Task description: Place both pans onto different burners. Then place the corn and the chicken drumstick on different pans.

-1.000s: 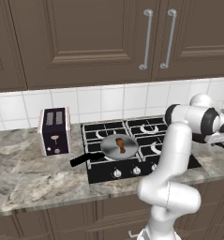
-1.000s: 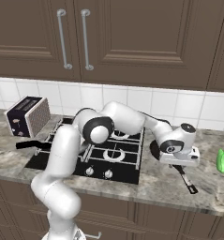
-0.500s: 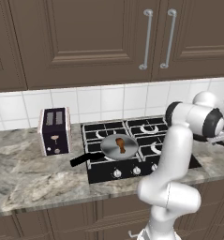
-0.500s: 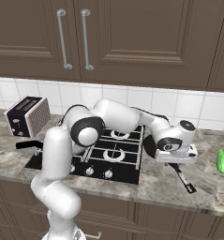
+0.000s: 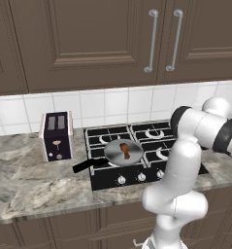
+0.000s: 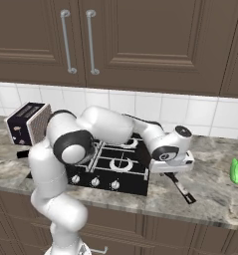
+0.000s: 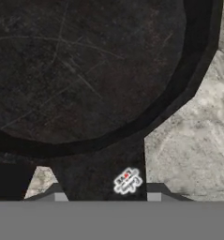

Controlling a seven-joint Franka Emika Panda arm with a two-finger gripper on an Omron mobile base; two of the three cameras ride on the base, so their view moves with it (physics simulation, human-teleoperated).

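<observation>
The silvery pan (image 5: pixel 123 151) sits on the hob's front left burner with its black handle (image 5: pixel 83 166) pointing left. The orange-brown drumstick (image 5: pixel 124 150) lies inside it. The dark pan (image 7: pixel 85 70) is held off the stone counter at the hob's right edge. My gripper (image 7: pixel 104 192) straddles the root of its handle (image 7: pixel 99 168), with a fingertip (image 7: pixel 153 190) pressed to each side. In the right base view the gripper (image 6: pixel 170 169) hangs over that pan, and the handle (image 6: pixel 182 188) sticks out toward the front. The green corn (image 6: pixel 236 171) stands far right on the counter.
A toaster (image 5: pixel 57 136) stands on the counter left of the hob. The other burners (image 5: pixel 154 132) carry nothing. Tiled wall and brown cupboards rise behind. Bare stone counter (image 6: pixel 215 199) runs between the dark pan and the corn.
In the right base view the hand has shifted a little left toward the hob, and the elbow has swung round. The silvery pan and drumstick have not moved.
</observation>
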